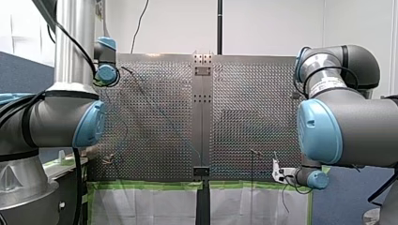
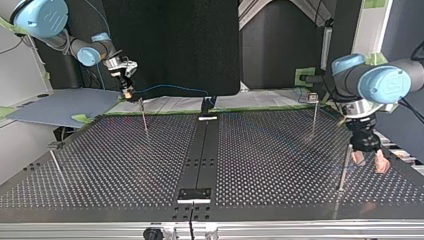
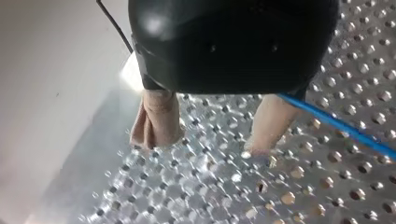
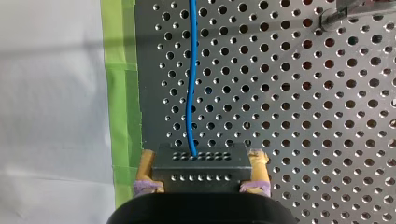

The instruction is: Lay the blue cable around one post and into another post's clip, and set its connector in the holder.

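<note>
Perforated table (image 2: 280, 150) edged with green tape (image 4: 122, 70); right fingers (image 4: 148, 169) clamped on connector (image 4: 201, 167), left fingers (image 3: 156, 116) apart over holes.

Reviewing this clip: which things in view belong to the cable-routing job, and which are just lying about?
Job: blue cable; connector, clamped in my right gripper; thin posts; my left gripper, open beside the cable; perforated table.
Lying about: green tape; white sheet; grey-blue board off the table's edge.
</note>
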Controlling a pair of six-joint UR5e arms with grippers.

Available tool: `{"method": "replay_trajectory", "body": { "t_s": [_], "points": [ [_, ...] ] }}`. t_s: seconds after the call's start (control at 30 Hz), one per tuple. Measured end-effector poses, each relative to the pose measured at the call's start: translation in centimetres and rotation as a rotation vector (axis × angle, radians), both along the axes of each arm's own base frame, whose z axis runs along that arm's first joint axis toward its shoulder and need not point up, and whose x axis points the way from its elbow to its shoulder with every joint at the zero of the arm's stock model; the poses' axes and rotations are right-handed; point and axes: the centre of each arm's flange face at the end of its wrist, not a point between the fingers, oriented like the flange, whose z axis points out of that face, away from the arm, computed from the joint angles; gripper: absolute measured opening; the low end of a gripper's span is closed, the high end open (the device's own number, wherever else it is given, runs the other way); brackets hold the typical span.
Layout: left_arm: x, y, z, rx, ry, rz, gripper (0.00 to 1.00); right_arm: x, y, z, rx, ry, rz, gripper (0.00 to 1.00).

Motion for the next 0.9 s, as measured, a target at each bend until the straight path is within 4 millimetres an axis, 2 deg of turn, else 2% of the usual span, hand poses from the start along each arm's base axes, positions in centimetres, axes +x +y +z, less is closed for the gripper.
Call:
{"method": "replay_trajectory", "body": {
  "t_s": [0.57, 0.9],
  "points": [
    [-1.8, -1.4, 1.5, -0.029, 0.048, -0.079, 1.00, 0.0, 0.0, 0.0, 0.003, -0.001, 0.000, 0.00],
    [-2.4, -1.6, 1.4, -0.067, 0.069, -0.086, 1.00, 0.0, 0.0, 0.0, 0.002, -0.002, 0.000, 0.00]
  ]
}}
